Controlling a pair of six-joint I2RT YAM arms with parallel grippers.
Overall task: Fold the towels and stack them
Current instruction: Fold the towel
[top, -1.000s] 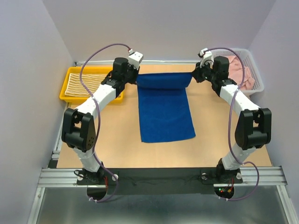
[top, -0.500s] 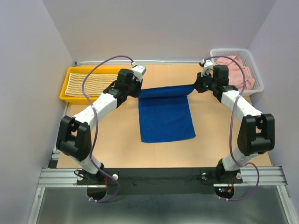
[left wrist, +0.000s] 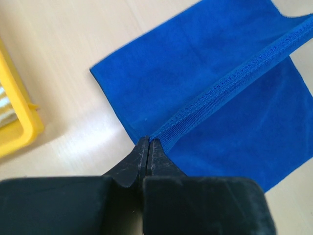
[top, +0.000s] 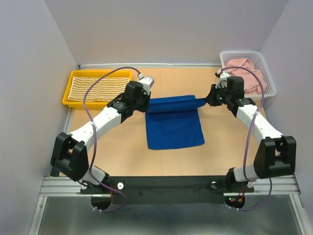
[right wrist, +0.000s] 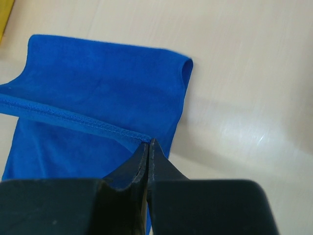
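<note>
The left gripper [top: 146,105] and right gripper [top: 207,101] each clench 1 far corner of the royal blue towel [top: 174,128], holding that hem taut above the half lying flat on the table [top: 225,147], ready for folding in 2.

Open passage over bare table [top: 117,156] at lower centre of the top view, below the blue towel [top: 173,129]. Blocked at upper left by yellow tray [top: 66,103], at upper right by white basket [top: 239,52]; across the middle by towel edge stretched between left gripper [top: 148,104] and right gripper [top: 208,101]
</note>
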